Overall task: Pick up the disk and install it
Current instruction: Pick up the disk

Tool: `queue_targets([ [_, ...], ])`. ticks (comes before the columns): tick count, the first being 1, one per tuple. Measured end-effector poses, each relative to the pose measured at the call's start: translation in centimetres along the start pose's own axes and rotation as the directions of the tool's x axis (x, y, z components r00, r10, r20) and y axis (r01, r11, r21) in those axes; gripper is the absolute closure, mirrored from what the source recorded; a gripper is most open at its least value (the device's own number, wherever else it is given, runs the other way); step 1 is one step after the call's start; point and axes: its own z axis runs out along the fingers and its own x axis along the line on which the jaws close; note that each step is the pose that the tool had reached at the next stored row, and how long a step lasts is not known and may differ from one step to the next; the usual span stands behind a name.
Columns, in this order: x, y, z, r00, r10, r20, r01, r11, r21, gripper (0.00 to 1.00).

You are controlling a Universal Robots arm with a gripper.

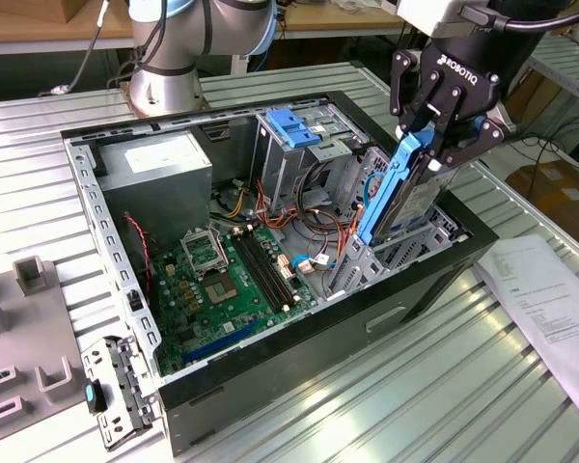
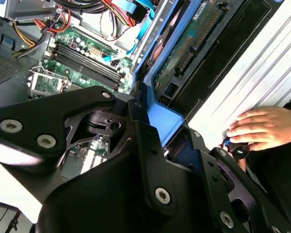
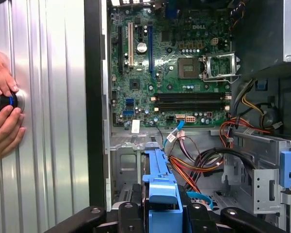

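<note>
The disk point(image 1: 412, 189), a grey drive framed by a bright blue rail, hangs steeply tilted over the open computer case point(image 1: 434, 280) near the exterior view's right. Its lower end reaches down to the metal drive bay point(image 1: 367, 262) by the case's wall. My black gripper point(image 1: 434, 145) is shut on the disk's upper end. In the second wrist view the blue rail point(image 2: 170, 124) and the drive's green circuit side point(image 2: 194, 46) run out from between my fingers point(image 2: 150, 160). In the first wrist view the blue end tab point(image 3: 161, 187) sits in my gripper point(image 3: 162, 216).
Inside the case lie the motherboard point(image 1: 236, 275), loose cables point(image 1: 314, 222), a power supply point(image 1: 164, 164) and a drive cage with a larger blue bracket point(image 1: 291, 125). A person's hands point(image 3: 2, 111) hold a small knob on the ribbed table. A paper sheet point(image 1: 550, 309) lies right; grey fixtures point(image 1: 29, 280) left.
</note>
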Motion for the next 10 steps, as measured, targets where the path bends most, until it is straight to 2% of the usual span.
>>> queue_targets([
  [10,0.02,-0.02,0.98,1.0,0.0,0.0,0.0,1.0,0.0,0.63],
])
